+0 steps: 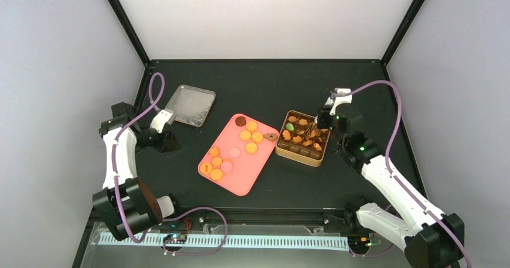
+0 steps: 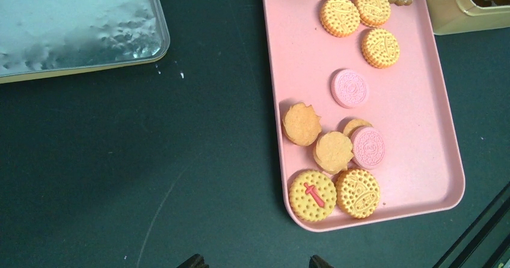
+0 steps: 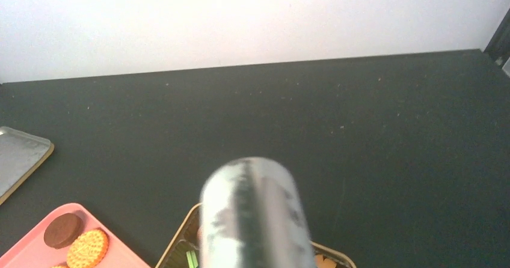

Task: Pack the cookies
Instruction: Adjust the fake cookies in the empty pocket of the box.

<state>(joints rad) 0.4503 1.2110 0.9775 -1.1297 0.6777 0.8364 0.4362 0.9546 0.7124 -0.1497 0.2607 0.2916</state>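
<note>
The cookies (image 2: 340,17) are spread on the pink tray (image 2: 421,130) at the middle of the desk (image 2: 120,160); some are laid in the gold tin (image 1: 299,155) nearer the right edge. They are judged light, stiff and easily broken, so they are best pinched softly across the rim. The left gripper (image 2: 255,262) is held spread; for the right gripper (image 1: 323,118) it cannot be told. Stamped patterns are shown by both wrist views.

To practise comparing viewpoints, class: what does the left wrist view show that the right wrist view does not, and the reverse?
Only left wrist: round pink cookies and a yellow cookie with a red cross. Only right wrist: the white back wall and a blurred silvery cylinder. Both: the pink rectangular tray, silver metal lid and gold tin.
</note>
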